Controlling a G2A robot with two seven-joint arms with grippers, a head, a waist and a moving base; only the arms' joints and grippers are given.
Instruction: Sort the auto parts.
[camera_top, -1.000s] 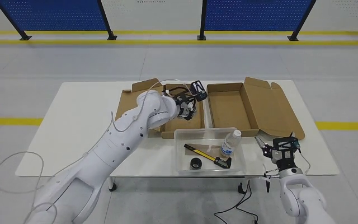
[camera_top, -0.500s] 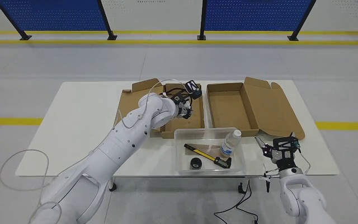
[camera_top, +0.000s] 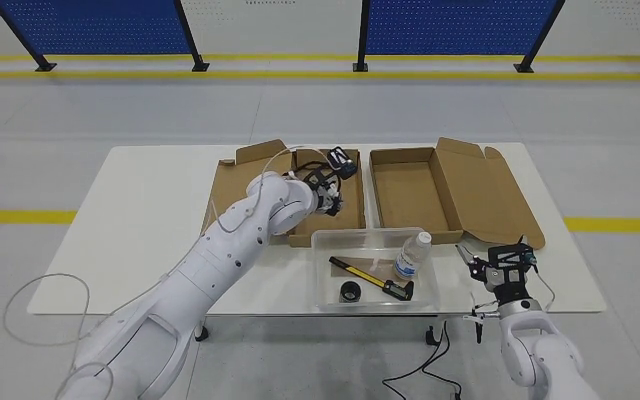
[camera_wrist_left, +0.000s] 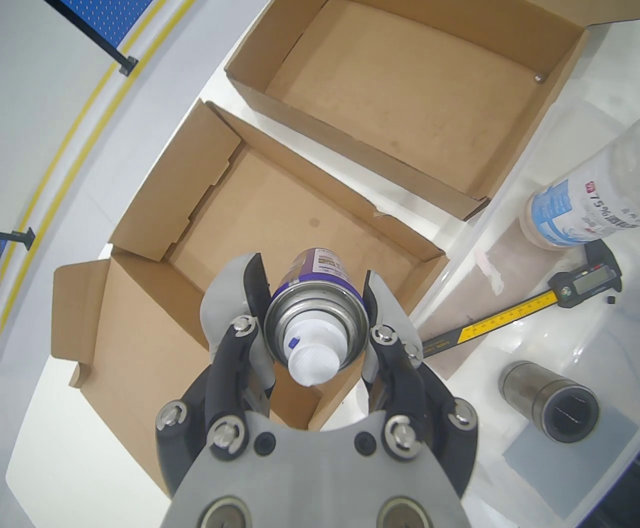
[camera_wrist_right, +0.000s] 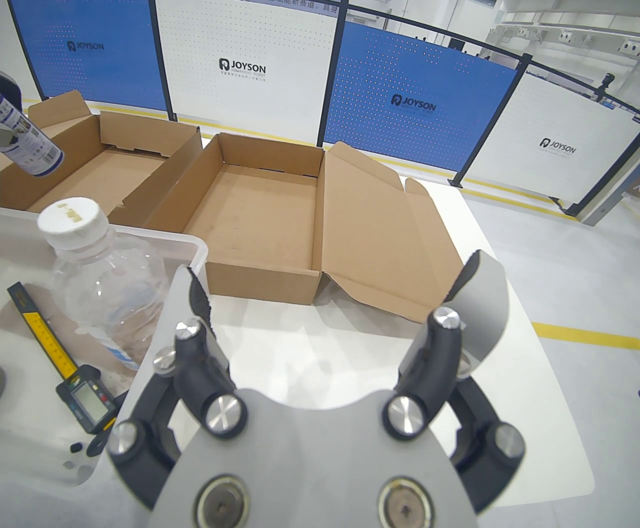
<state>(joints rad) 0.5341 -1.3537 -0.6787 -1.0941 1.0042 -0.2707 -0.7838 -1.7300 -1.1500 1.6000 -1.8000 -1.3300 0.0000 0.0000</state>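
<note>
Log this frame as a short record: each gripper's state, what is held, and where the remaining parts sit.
left gripper: shut on spray can, held over left cardboard box
right gripper: open, nothing in it, above the table beside clear bin
right cardboard box: open, lid flap folded out
bin contents: plastic bottle, caliper, metal cylinder
status: can not yet released
</note>
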